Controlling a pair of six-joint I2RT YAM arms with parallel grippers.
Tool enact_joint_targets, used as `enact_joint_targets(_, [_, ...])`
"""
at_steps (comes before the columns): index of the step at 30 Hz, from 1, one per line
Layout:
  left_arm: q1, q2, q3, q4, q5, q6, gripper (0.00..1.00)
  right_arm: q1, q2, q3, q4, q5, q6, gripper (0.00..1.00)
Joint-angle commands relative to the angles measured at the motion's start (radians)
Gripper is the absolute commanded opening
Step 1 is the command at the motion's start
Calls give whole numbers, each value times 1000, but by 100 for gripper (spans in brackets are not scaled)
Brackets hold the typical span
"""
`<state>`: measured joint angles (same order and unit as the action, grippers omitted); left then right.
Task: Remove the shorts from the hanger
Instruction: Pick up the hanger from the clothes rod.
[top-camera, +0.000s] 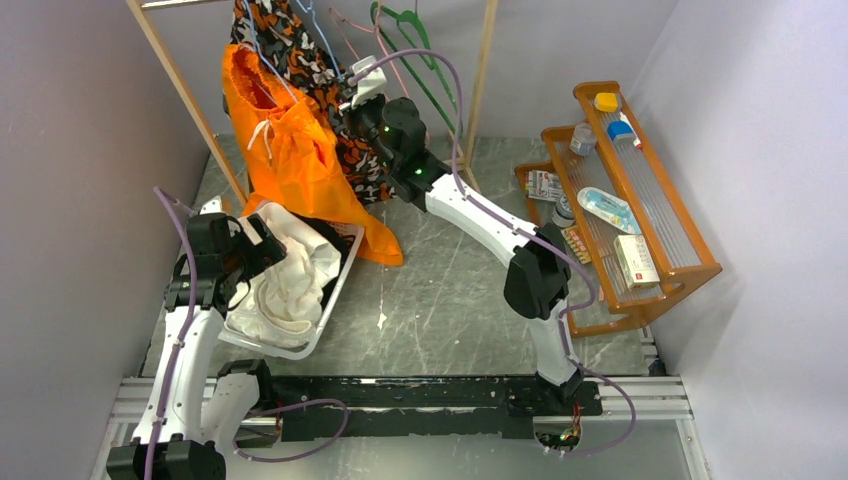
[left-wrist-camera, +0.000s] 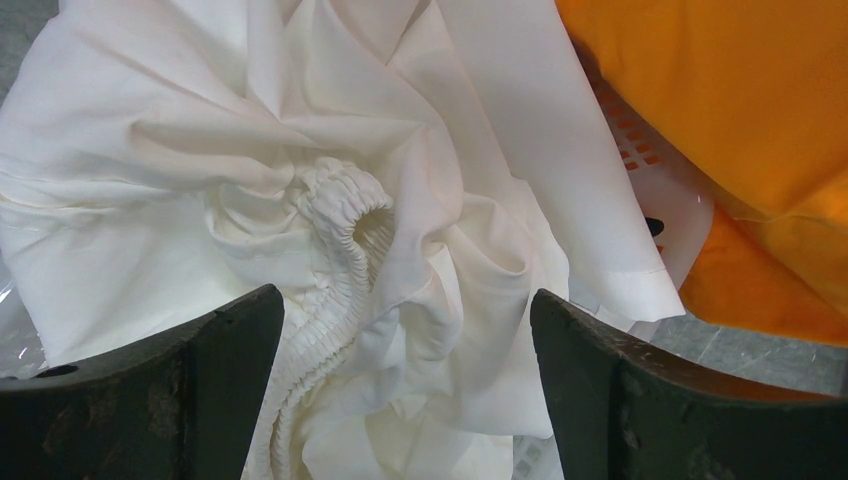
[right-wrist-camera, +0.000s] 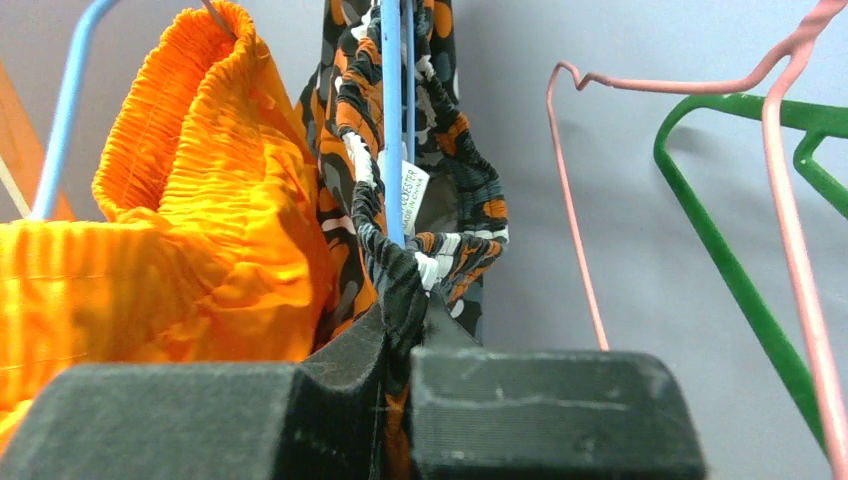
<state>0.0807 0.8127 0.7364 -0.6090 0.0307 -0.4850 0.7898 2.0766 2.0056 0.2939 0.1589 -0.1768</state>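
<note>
Grip placement is the thing to get right, because the right gripper (right-wrist-camera: 400, 350) is clenched on the elastic waistband of the black, orange and white patterned garment (right-wrist-camera: 470, 170) on its blue hanger (right-wrist-camera: 391, 120), not on the orange shorts (right-wrist-camera: 220, 220) just beside it to the left. The shorts hang from a pale blue hanger (right-wrist-camera: 65, 110) on the wooden rack (top-camera: 187, 100) over the far-left corner of the table (top-camera: 450, 300), their hem drooping down beside the far-right edge of the white laundry basket (top-camera: 338, 285). If the orange pair is the target, I judge it best to let go, shift left and pinch deep into the gathered orange waistband. From there, draw it down and sideways off the hanger's end so the hanger stays on the rail. The left gripper (left-wrist-camera: 405, 330) is released, its jaws wide apart above the white garment (left-wrist-camera: 180, 150) in the basket, and could steady the hem. Pink (right-wrist-camera: 575, 200) and green (right-wrist-camera: 720, 250) hangers hang empty to the right and could snag. The rail and hanger hooks are cut off at the overhead view's top edge. How the orange waist sits on its hanger is hard to make out, and so is whether the orange glimpsed between the shut fingers is shorts fabric or pattern.
</note>
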Motion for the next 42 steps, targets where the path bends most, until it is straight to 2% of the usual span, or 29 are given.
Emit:
enact_joint_targets(1, [-1, -6, -7, 35, 23, 13, 97, 28, -32, -59, 201, 74, -28, 0])
enact_joint_targets(8, [-1, -10, -7, 34, 23, 13, 97, 33, -111, -101, 111, 155, -21, 0])
enact_joint_targets(17, [-1, -33, -4, 33, 29, 16, 99, 28, -407, -422, -6, 74, 50, 0])
enact_joint_targets(25, [-2, -73, 22, -2, 44, -14, 99, 28, -573, -565, -136, 93, 111, 0])
enact_joint_targets(35, [-2, -115, 125, -124, 168, -80, 99, 30, -896, -880, -280, 222, 314, 0])
enact_joint_targets(42, [-2, -135, 208, -132, 315, -74, 99, 30, -1148, -1057, -494, 142, 383, 0])
